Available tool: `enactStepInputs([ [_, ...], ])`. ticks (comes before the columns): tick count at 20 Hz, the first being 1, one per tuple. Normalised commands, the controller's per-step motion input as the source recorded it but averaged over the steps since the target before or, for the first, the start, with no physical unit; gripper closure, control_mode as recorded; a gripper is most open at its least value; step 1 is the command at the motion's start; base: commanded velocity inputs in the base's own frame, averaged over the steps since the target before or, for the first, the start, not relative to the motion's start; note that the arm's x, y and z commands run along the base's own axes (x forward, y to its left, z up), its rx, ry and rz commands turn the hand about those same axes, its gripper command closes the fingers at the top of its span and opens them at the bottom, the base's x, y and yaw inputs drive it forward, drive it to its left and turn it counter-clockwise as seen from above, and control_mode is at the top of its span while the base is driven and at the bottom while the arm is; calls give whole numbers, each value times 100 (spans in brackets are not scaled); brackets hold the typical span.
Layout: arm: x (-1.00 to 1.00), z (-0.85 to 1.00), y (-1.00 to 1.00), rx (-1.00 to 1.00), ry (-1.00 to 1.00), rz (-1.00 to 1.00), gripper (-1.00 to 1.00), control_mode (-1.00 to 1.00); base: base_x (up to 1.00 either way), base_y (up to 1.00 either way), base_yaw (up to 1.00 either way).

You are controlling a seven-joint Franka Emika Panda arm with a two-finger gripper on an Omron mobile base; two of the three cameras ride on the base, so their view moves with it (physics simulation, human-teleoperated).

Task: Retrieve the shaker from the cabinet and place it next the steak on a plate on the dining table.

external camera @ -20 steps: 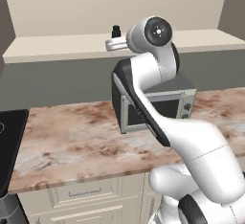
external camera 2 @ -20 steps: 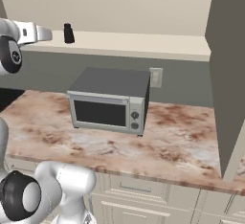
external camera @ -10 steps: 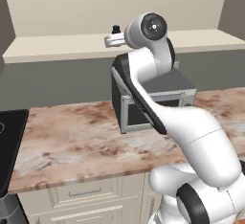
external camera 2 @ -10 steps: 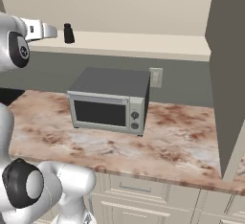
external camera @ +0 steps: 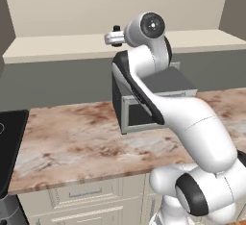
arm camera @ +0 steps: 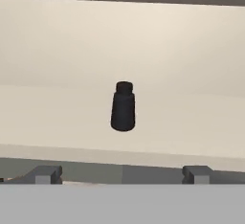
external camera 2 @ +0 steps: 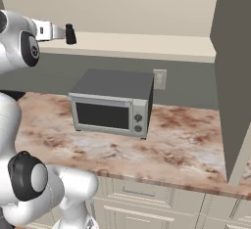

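Black shaker stands upright on the cabinet shelf, facing the wide-open claw.

The white arm reaches up to the cabinet shelf, its pincer level with the board beside the black shaker. Below, a dark grey toaster oven sits on the marbled counter, partly hidden by the arm.

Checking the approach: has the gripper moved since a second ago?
Yes. In the right base view the gripper has come closer to the shaker standing on the shelf.
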Motion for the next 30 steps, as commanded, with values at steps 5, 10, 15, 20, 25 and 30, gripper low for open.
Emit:
enactStepInputs([
  [5, 30, -4, -5, 7, 0, 0, -100, -100, 0, 0, 0],
  [10, 35, 0, -2, 2, 0, 0, -100, -100, 0, 0, 0],
  [15, 23, 0, 0, 0, 0, 0, -100, -100, 0, 0, 0],
  [20, 18, 0, 0, 0, 0, 0, -100, -100, 0, 0, 0],
  [25, 30, 0, 0, 0, 0, 0, -100, -100, 0, 0, 0],
  [30, 31, 0, 0, 0, 1, 0, -100, -100, 0, 0, 0],
])
